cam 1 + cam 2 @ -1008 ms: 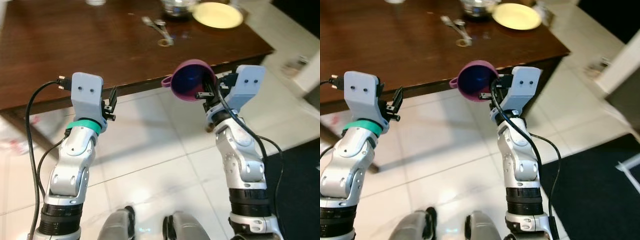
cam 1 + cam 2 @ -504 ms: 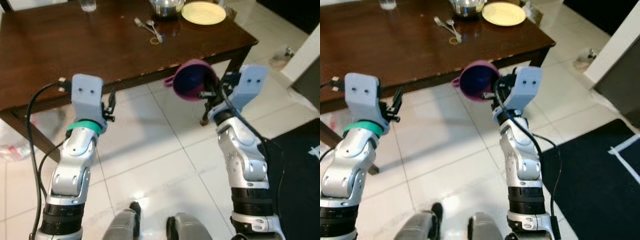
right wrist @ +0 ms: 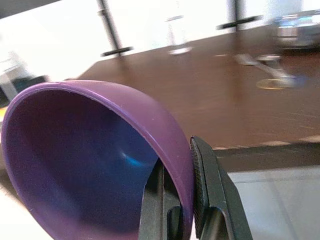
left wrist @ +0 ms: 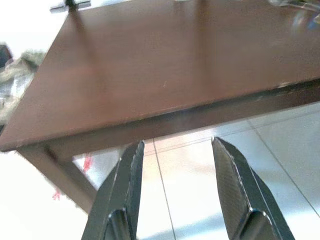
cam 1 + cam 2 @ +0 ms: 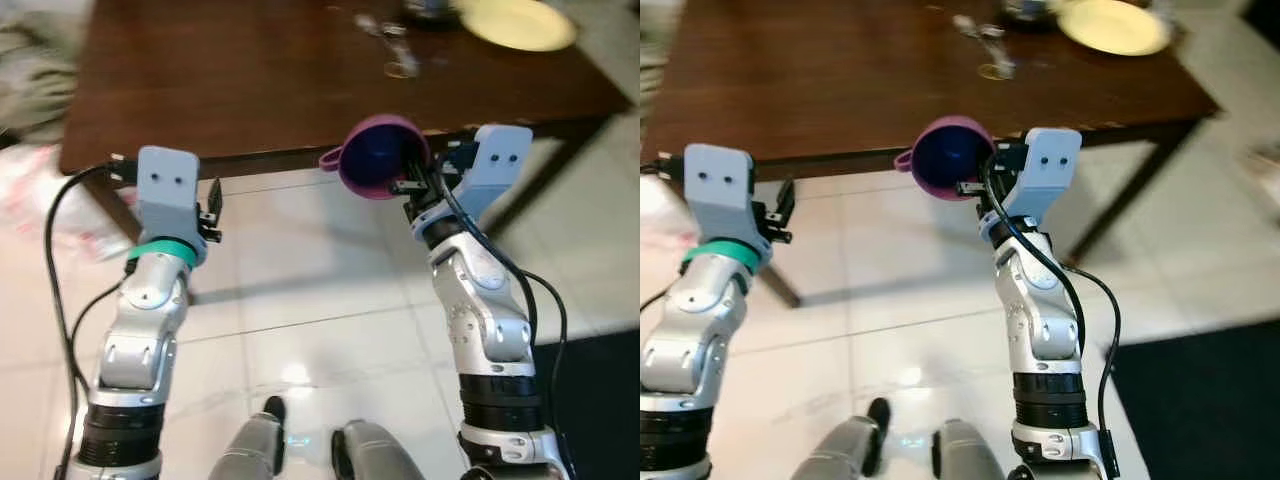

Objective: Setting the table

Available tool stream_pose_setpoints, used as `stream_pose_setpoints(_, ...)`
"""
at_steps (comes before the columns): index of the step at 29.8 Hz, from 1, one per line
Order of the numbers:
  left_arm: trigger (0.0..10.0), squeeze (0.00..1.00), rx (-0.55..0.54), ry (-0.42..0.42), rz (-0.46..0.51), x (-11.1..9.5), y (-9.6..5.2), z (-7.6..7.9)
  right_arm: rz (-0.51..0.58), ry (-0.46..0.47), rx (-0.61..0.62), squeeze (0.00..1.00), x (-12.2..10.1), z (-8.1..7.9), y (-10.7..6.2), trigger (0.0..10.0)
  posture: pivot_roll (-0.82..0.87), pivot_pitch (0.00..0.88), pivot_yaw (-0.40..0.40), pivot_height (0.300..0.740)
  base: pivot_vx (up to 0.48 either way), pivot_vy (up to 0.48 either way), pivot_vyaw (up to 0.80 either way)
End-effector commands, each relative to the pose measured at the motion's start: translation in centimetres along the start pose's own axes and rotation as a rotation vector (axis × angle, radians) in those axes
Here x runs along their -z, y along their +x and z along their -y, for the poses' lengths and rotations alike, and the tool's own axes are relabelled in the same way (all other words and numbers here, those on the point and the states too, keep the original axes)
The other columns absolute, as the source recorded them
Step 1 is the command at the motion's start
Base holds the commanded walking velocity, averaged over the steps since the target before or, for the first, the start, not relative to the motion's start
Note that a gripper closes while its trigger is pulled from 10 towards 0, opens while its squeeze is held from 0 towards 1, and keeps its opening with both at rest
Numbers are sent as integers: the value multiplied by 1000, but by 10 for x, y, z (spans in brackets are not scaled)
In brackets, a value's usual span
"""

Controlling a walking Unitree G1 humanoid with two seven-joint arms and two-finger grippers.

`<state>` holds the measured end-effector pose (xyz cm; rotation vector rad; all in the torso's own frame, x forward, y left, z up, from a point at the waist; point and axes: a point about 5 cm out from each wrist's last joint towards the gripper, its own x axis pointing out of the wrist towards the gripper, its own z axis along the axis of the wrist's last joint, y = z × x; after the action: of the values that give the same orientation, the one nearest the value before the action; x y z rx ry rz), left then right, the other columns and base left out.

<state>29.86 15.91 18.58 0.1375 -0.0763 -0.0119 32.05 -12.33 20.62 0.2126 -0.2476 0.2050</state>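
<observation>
A purple cup (image 5: 380, 157) with a small handle hangs tilted just in front of the dark wooden table (image 5: 250, 90), level with its near edge. My right gripper (image 5: 412, 187) is shut on the cup's rim (image 3: 172, 150), one finger inside and one outside. My left gripper (image 5: 211, 205) is raised before the table edge at the left, open, with nothing between its fingers (image 4: 125, 195). A yellow plate (image 5: 520, 22) lies at the table's far right, with cutlery (image 5: 385, 30) and a metal ring (image 5: 402, 69) beside it.
A metal pot (image 5: 1025, 8) stands at the table's back edge beside the plate. The table leg (image 5: 780, 285) comes down near my left arm. White tiled floor (image 5: 320, 330) stretches under me, and a dark rug (image 5: 1210, 400) lies at the lower right. Blurred clutter (image 5: 40, 200) sits at the left.
The whole view has swung towards the left, so the table now lies square in front. Both arms hold the same pose, and the cup stays in my right gripper.
</observation>
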Motion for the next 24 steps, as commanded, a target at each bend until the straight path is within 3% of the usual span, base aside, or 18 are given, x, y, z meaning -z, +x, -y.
stream_pose_setpoints(1, 10000, 0, 1, 10, -23, 4, -1, 1, 2, 11, 10, 0, 1, 3, -2, 10000, -70, 91, 24, 740, 0, 0, 800)
stream_pose_setpoints(24, 10000, 0, -46, 42, -47, 8, 2, -3, 26, 37, -49, 0, -3, -4, -2, 10000, -68, 76, 25, 740, 0, 0, 800)
